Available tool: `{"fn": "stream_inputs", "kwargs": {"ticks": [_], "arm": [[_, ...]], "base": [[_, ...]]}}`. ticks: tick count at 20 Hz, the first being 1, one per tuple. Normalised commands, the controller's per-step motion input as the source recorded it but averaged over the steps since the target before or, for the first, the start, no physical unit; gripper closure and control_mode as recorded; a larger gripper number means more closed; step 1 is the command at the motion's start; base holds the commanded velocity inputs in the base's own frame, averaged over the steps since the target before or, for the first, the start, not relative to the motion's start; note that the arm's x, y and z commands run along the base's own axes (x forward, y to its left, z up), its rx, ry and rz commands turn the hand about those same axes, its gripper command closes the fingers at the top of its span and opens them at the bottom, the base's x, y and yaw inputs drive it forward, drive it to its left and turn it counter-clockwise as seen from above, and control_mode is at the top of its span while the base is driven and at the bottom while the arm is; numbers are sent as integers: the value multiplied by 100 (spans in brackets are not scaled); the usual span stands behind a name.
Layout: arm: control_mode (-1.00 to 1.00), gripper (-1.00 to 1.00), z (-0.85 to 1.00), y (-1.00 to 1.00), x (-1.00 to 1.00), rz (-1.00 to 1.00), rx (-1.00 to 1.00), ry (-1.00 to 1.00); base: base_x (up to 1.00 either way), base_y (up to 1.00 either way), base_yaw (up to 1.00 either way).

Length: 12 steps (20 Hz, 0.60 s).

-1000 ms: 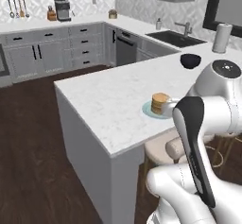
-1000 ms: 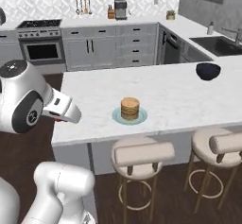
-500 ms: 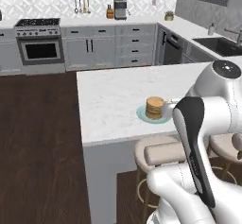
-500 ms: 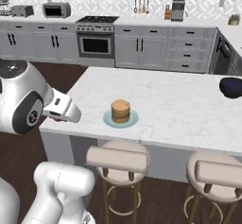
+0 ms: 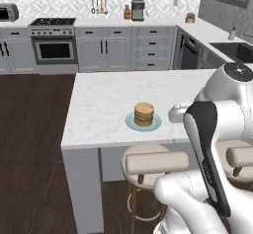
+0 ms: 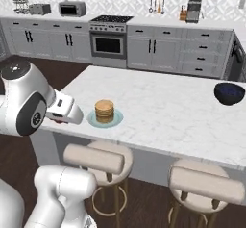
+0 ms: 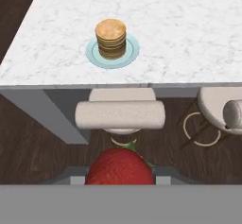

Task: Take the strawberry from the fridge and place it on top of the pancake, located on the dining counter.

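White marble tabletop of the dining counter (image 5: 99,109) carries a pale teal plate (image 6: 91,121) with the pancake (image 5: 144,114) stacked on it, nothing on top of the stack. Plate sits near the tabletop edge closest to the stools. Dark blue bowl (image 6: 229,93) stands well apart from the plate on the same tabletop; contents cannot be told. Strawberry (image 7: 119,167), bright red with a bit of green leaf, sits large at the bottom of the hand view, between the jaws of the gripper (image 7: 120,178), which close on it; finger tips themselves mostly hidden behind the fruit. In the hand view the strawberry is off the tabletop, over a cushioned stool (image 7: 120,114) and dark wood floor (image 7: 38,147), with the pancake farther ahead. In the right base view the hand hangs by the counter edge, just beside the plate, a speck of red under it. Second stool (image 6: 204,186) stands beside the first. Grey cabinets, oven (image 6: 108,44) and coffee maker (image 5: 138,9) line the back wall.
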Motion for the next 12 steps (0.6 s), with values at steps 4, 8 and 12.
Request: {"fn": "stream_inputs", "kwargs": {"ticks": [4, 8, 12], "arm": [[100, 100, 0, 0, 0, 0, 0, 0], [100, 100, 0, 0, 0, 0, 0, 0], [100, 100, 0, 0, 0, 0, 0, 0]], "base": [[16, 5, -38], [21, 55, -16], [36, 52, -1]]}}
